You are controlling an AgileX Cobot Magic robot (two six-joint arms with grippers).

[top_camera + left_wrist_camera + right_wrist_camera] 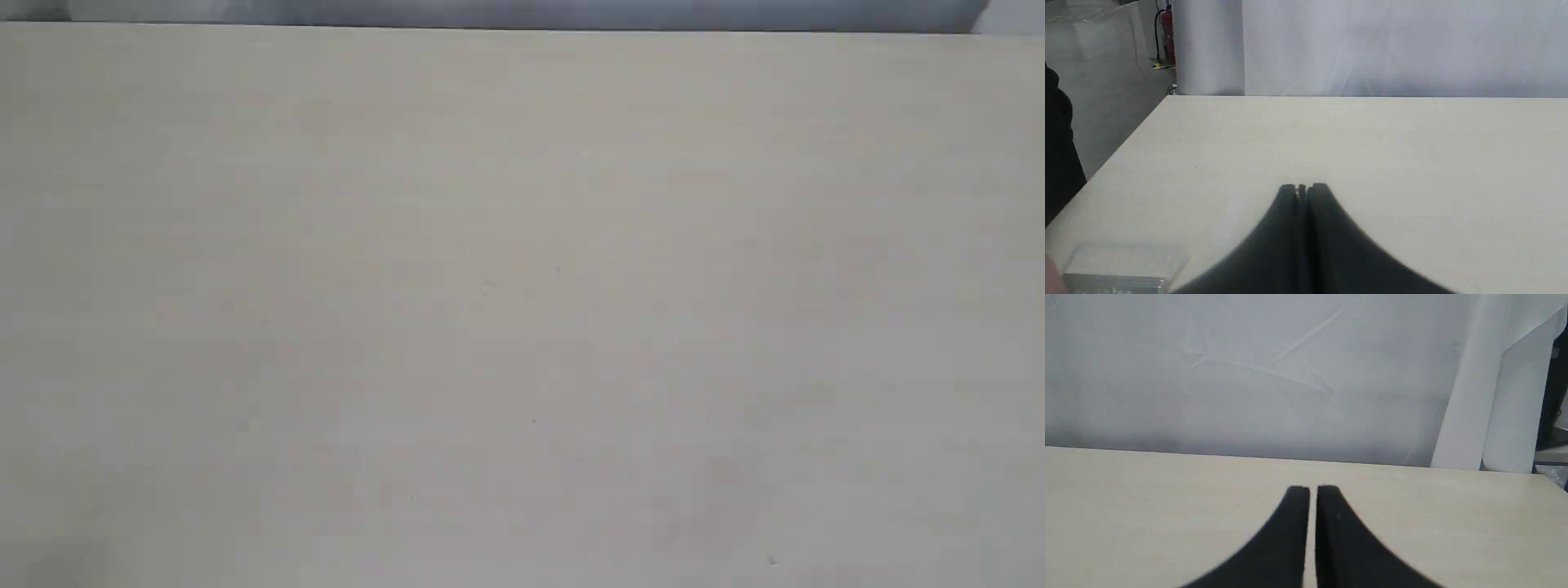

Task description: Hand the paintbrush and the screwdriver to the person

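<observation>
As seen across all three views, the setting is one pale beige table [522,327] backed by a white curtain [1392,45].

Item 1, left gripper [1302,187]: black fingers pressed together at the tips, nothing held, poised over the tabletop.

Item 2, right gripper [1312,488]: black fingers drawn in with only a thin slit between them, nothing held, also over the tabletop.

Item 3, paintbrush [1122,265]: held up above the table in a person's hand, off to the side of the left gripper and apart from its fingertips, toward the table edge that borders the grey floor. Pale bristles and silver ferrule show; the handle is cut off by the frame. Blurred.

Item 4, person's hand: pinkish, just beside the ferrule, blurred.

Item 5, fire extinguisher [1169,34]: red, standing on the floor past the table's far corner.
</observation>
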